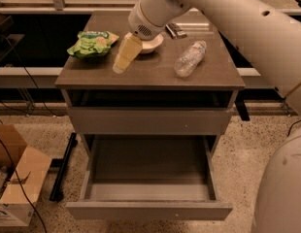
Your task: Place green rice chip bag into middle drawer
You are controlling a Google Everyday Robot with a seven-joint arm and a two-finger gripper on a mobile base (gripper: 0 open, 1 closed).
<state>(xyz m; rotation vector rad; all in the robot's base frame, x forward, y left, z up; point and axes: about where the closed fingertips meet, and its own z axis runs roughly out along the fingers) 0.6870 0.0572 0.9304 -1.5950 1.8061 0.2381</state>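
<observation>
The hand [124,56] hangs over the left half of the bench [155,76], its pale, tapering tip pointing down towards the front left corner, at the end of a thick white arm [228,18] that reaches in from the right and back; how far it is open I cannot tell, and nothing can be seen in its hold. The green rice chip bag [92,42] lies flat and crumpled near the left edge of the bench, towards the back left corner, just to the left of the hand and apart from it. A pale bowl [151,42] stands near the middle of the back edge, partly hidden behind the hand. A clear plastic bottle [190,58] lies on its side towards the right edge, well apart from the bag. A small dark object [175,30] sits by the back edge. Below the front edge a drawer front [149,120] is closed, and under it the middle drawer [149,159] stands pulled out with a bare grey-brown floor. The bench stands on a speckled floor [247,154], and an open cardboard box [17,178] sits on that floor off the left edge
</observation>
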